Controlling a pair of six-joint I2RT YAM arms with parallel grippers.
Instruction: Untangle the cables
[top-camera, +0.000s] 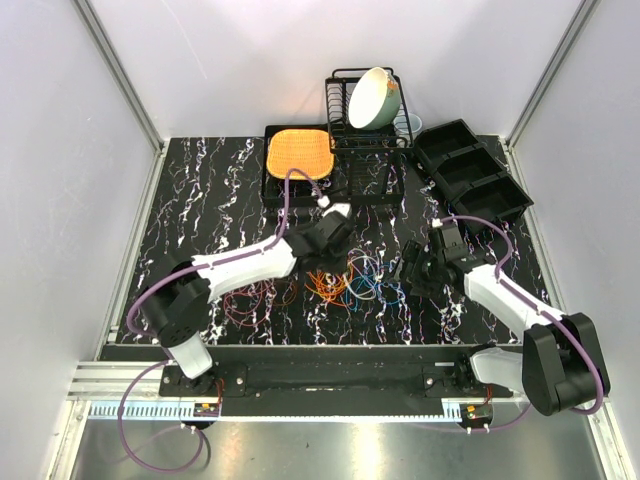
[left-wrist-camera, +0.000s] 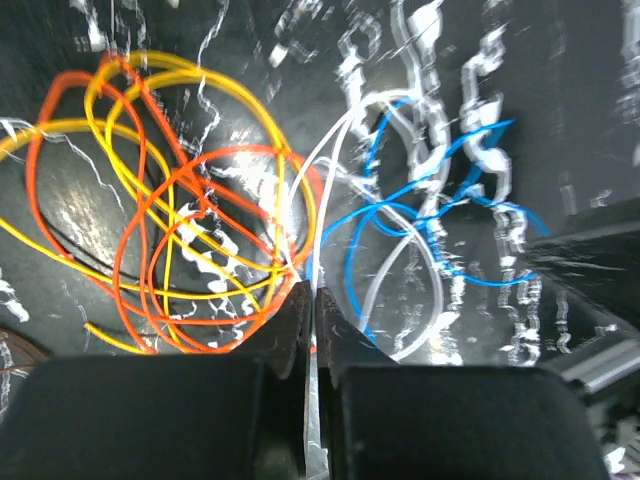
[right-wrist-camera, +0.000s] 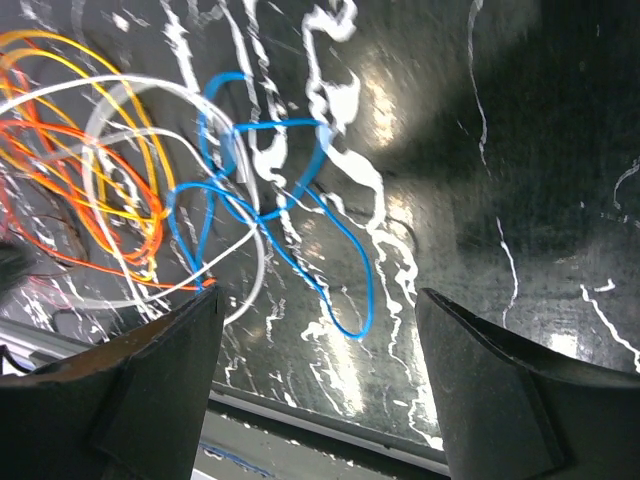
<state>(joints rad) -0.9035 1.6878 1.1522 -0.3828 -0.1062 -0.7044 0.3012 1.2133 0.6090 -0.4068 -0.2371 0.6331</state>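
Observation:
The cables lie in a loose tangle at the table's middle: maroon loops (top-camera: 250, 300) at the left, orange ones (top-camera: 325, 285) in the centre, blue ones (top-camera: 378, 283) at the right. In the left wrist view, orange (left-wrist-camera: 150, 250) and yellow (left-wrist-camera: 200, 100) loops overlap left of blue (left-wrist-camera: 440, 215) and white (left-wrist-camera: 420, 270) loops. My left gripper (left-wrist-camera: 309, 292) is low over the tangle's far side (top-camera: 338, 250), jaws pressed together on the white cable where it meets the orange loops. My right gripper (right-wrist-camera: 315, 320) is open and empty just right of the tangle (top-camera: 412, 275), above a blue loop (right-wrist-camera: 330, 250).
At the back stand a black tray holding an orange waffle mat (top-camera: 300, 152), a wire dish rack (top-camera: 365, 130) with a pale bowl (top-camera: 375, 97), and a black three-compartment bin (top-camera: 472, 175). The table's front edge and a metal rail (right-wrist-camera: 330, 425) are close below my right gripper.

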